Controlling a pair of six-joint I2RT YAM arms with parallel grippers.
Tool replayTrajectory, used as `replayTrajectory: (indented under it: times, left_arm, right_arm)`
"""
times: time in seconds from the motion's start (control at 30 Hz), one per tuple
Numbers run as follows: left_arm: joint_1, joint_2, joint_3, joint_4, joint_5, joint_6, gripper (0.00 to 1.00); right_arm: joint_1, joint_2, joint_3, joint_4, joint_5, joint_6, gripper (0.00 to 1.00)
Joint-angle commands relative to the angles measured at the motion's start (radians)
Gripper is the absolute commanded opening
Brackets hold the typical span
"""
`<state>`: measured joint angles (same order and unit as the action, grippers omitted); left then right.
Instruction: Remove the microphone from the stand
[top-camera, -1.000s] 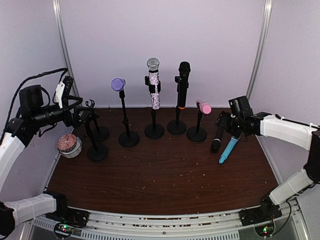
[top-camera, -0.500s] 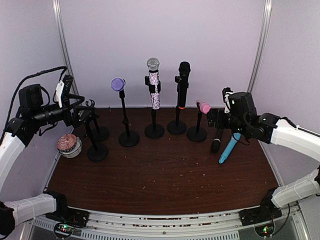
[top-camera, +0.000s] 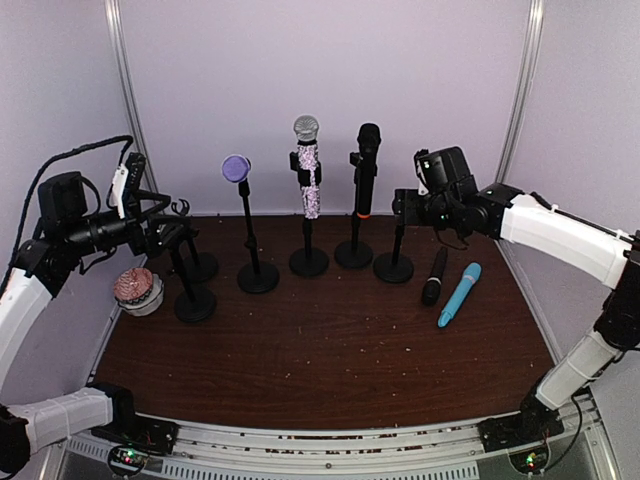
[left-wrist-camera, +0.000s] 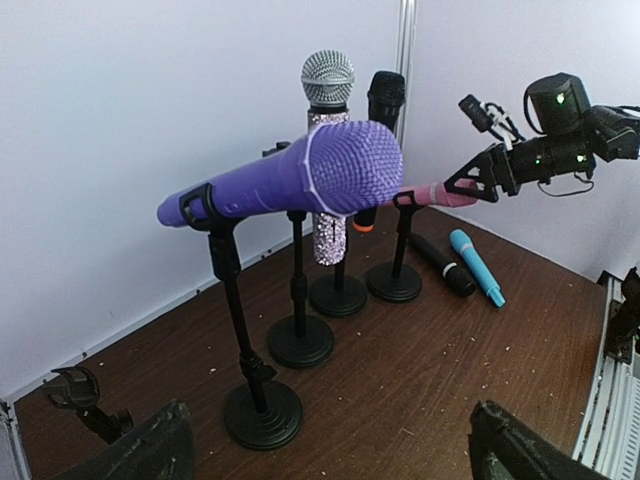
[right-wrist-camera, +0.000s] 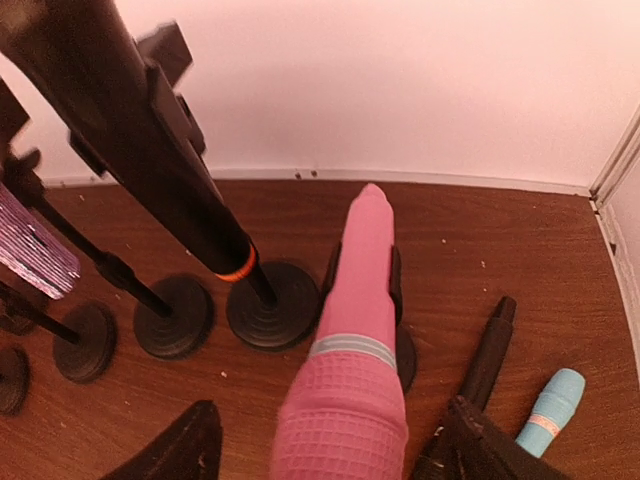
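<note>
A pink microphone (right-wrist-camera: 355, 330) lies tilted in the clip of a short black stand (top-camera: 394, 266), at the right end of the row. My right gripper (right-wrist-camera: 330, 450) is open, with its fingers on either side of the pink mesh head and a gap on both sides. From above, this gripper (top-camera: 405, 205) hides the pink microphone. A purple microphone (left-wrist-camera: 300, 180), a glittery one (top-camera: 308, 170) and a black one (top-camera: 366, 170) sit on taller stands. My left gripper (left-wrist-camera: 330, 455) is open and holds nothing, far left beside an empty stand (top-camera: 194, 300).
A loose black microphone (top-camera: 433, 277) and a blue one (top-camera: 458, 294) lie on the brown table to the right of the pink microphone's stand. A white bowl with a pinkish ball (top-camera: 137, 290) sits at the left edge. White walls close in the back and sides.
My right arm has swung left and up from above the loose black and blue microphones to the pink microphone's head. The left arm has stayed still.
</note>
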<state>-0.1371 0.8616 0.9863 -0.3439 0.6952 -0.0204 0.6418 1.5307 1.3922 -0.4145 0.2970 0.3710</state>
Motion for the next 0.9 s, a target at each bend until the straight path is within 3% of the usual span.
replayTrajectory:
  times: [0.0,0.47,0.77,0.87]
  left_arm:
    - [0.005,-0.013,-0.006,0.038,-0.018,0.0,0.98]
    - [0.006,-0.017,-0.023,0.021,-0.05,0.032,0.98]
    - [0.007,-0.044,-0.043,0.014,-0.053,0.044,0.98]
    - [0.007,-0.052,-0.044,0.013,-0.055,0.048,0.98]
  right_arm:
    - [-0.016,0.036,0.027,-0.088,0.026,0.037,0.71]
    - [-0.019,0.112,0.11,-0.125,0.024,0.042,0.48]
    - [-0.03,0.167,0.177,-0.222,0.027,0.055,0.47]
    - [-0.038,0.179,0.184,-0.246,0.026,0.071,0.61]
